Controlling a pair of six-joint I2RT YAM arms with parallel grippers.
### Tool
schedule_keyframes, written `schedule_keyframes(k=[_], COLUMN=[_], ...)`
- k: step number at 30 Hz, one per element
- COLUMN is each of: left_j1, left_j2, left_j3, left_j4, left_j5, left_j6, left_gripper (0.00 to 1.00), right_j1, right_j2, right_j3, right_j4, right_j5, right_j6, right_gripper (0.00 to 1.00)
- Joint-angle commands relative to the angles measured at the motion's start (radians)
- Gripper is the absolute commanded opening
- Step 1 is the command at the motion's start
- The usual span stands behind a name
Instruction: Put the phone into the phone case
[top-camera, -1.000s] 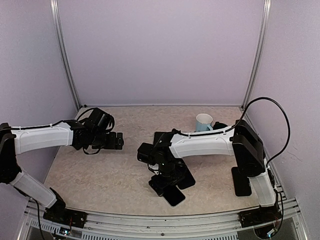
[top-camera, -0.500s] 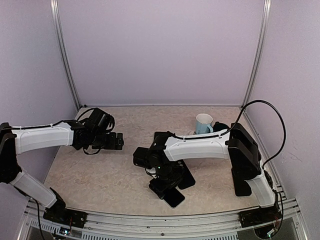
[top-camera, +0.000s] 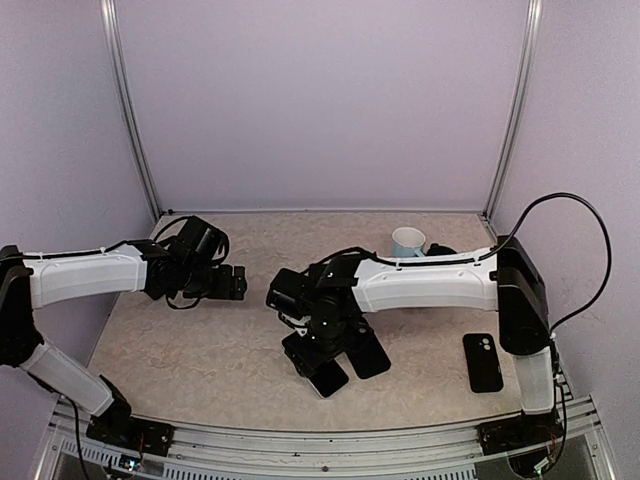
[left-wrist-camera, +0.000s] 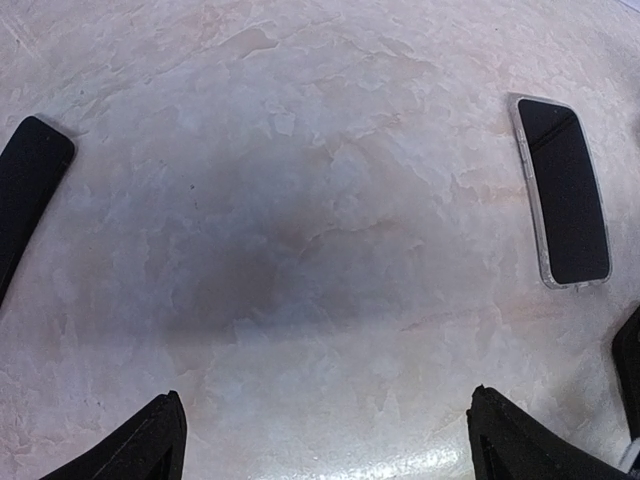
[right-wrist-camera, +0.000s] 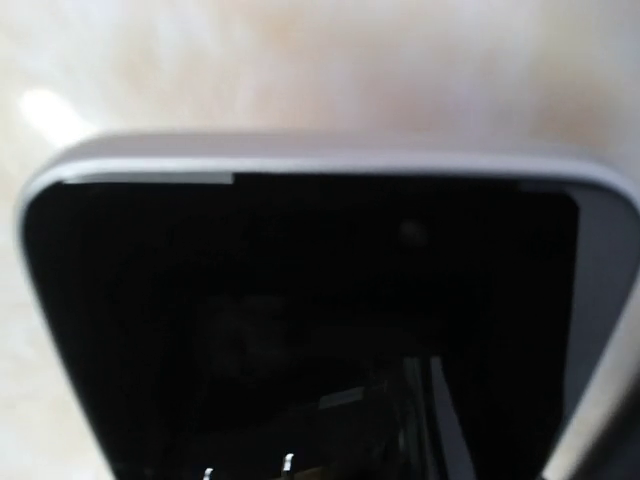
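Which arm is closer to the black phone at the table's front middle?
Right. The right end effector is directly above the flat black phone; the left end effector is off to its left and farther back, well apart.

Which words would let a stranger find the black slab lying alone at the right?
Find the upright link of the right arm at the right edge of the table. Just left of it lies a black slab, flat and alone. Unlike the two dark slabs at the centre, no gripper is over it.
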Motion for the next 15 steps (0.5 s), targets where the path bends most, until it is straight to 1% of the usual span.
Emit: schedule_keyframes(k=[1, 3, 5, 9, 11, 15], left_j1=[0.005, 0.002, -0.005, -0.078, -0.111, -0.141], left_j2=[-0.011, -0.008, 0.001, 0.004, 0.012, 0.068], left_j3=[0.000, -0.004, -0.002, -0.010, 0.005, 0.058], left_j4=[-0.018, -0.011, -0.003, 0.054, 0.074, 0.059], left_j5=[-0.011, -0.003, 0.004, -0.025, -0.033, -0.052], left_j6=[0.001, -0.006, -0.016, -0.017, -0.010, -0.010], left_gripper=[0.97, 0.97, 0.96, 0.96, 0.96, 0.96], right_j1=[-0.017, -0.030, -0.049, -0.100, -0.112, -0.124], right_j2=[-0.140, -0.178, -0.206, -0.239, -0.256, -0.277], right_j3=[-0.085, -0.136, -0.176, -0.272, -0.320, -0.389], right_j4=[0.154, 0.206, 0.221, 0.230, 0.259, 0.307], right_j5=[0.143, 0.198, 0.261, 0.360, 0.388, 0.383], right_j6=[0.058, 0.077, 0.110, 0.178, 0.190, 0.193], right_gripper=[0.41, 0.41, 0.42, 0.40, 0.40, 0.40])
